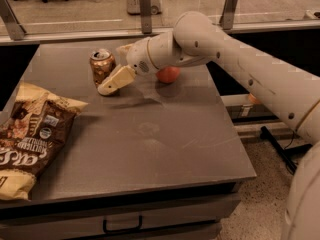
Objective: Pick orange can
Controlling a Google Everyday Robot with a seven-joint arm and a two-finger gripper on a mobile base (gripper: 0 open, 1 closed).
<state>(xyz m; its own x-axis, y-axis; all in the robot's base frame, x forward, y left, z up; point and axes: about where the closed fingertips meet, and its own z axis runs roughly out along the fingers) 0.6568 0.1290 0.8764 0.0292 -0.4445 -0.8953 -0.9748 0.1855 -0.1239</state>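
The gripper (113, 70) hangs low over the far left part of the table (165, 144), its jaws apart. The near finger (115, 80) slants down to the tabletop just in front of the orange can (102, 66). Only a stub of the far finger (123, 48) shows behind the can's right shoulder, so the can stands between the two, or very nearly (whether either finger touches it I cannot tell). The can is upright, silver top up, near the back edge of the table and a little in from the left edge.

There is bare tabletop to the can's left and behind it, up to the low rail (75, 35) along the back. The whole middle and right of the table lies open, out to the front and right edges.

Just right of the wrist an apple (168, 74) sits on the table, partly covered by the arm (260, 69), which reaches in from the right. A chip bag (30, 139) lies flat at the front left, overhanging the left edge and well apart from the can. Below the front edge, a drawer handle (122, 225) shows.
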